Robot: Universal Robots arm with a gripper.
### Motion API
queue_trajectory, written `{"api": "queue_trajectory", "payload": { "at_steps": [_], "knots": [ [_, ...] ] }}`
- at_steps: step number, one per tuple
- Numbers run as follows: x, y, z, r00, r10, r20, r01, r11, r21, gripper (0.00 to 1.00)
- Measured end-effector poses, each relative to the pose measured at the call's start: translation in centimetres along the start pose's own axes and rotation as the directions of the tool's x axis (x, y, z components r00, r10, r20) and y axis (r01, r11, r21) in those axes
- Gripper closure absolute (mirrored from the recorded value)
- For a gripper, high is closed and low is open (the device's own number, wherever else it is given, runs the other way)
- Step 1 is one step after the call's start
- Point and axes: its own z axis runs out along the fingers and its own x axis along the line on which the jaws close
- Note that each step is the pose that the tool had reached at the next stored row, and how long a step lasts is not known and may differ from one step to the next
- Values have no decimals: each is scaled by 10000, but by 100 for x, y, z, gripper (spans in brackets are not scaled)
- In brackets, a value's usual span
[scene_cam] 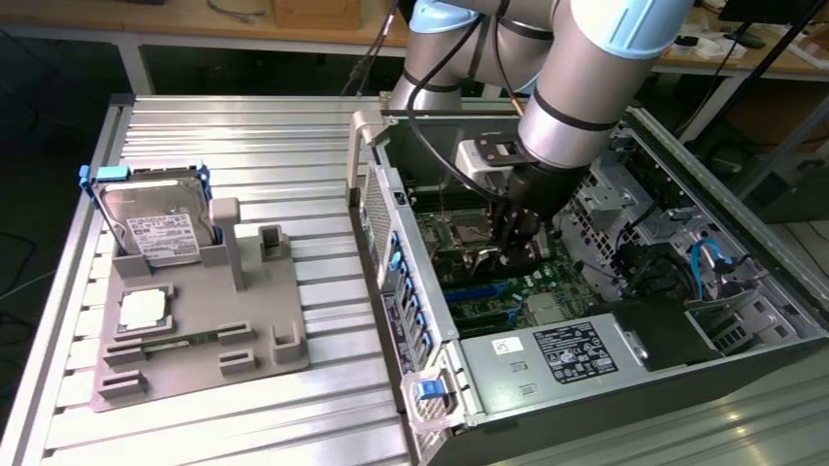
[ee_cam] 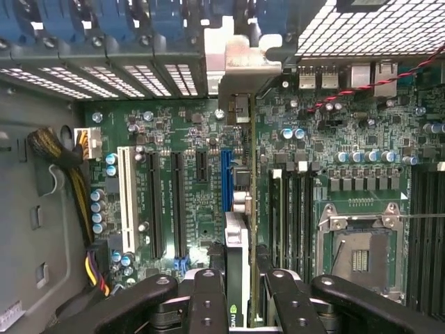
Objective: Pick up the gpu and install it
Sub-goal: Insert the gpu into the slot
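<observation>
gpu (ee_cam: pixel 237 243), thin card on edge, gripped in the hand (ee_cam: pixel 242 280), over the motherboard (ee_cam: pixel 201 136) slots, silvery end bracket

Arm (scene_cam: pixel 589 68): thick round tubes, glossy silvery grey.
Joint caps (scene_cam: pixel 635 24): light blue, rounded, smooth plastic look.
Ring (scene_cam: pixel 566 121): thin black band around the lower tube.
Wrist bracket (scene_cam: pixel 490 155): pale grey block, dark round screw heads on its face.
Cables (scene_cam: pixel 428 87): thin, black, looping loosely beside the tubes.
Hand (scene_cam: pixel 515 254): black, narrow, boxy body under the bracket.
Fingers (ee_cam: pixel 207 299): matte black bars, four links side by side, each with small round screw holes.
</observation>
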Motion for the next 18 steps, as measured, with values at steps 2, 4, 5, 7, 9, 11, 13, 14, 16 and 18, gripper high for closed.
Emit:
{"api": "queue_trajectory", "payload": {
  "at_steps": [2,4,5,7,9,11,13,14,16,18],
  "knots": [
    [30,-6,3,10000,3,2,-3,10000,-9,73],
    [44,-8,5,10000,7,2,-7,10000,-11,73],
    [50,-9,6,10000,8,2,-8,10000,-13,73],
    [59,-10,7,10000,11,2,-11,10000,-18,73],
    [61,-10,10,10000,13,2,-13,10000,-19,73],
    [62,-8,16,10000,10,1,-10,10000,-19,73],
    [62,-4,19,10000,10,0,-10,10000,-20,73],
    [62,-3,21,10000,10,0,-10,10000,-20,73],
    [62,3,22,10000,12,1,-12,10000,-19,73],
    [63,12,24,10000,11,3,-11,10000,-18,73]
  ]
}}
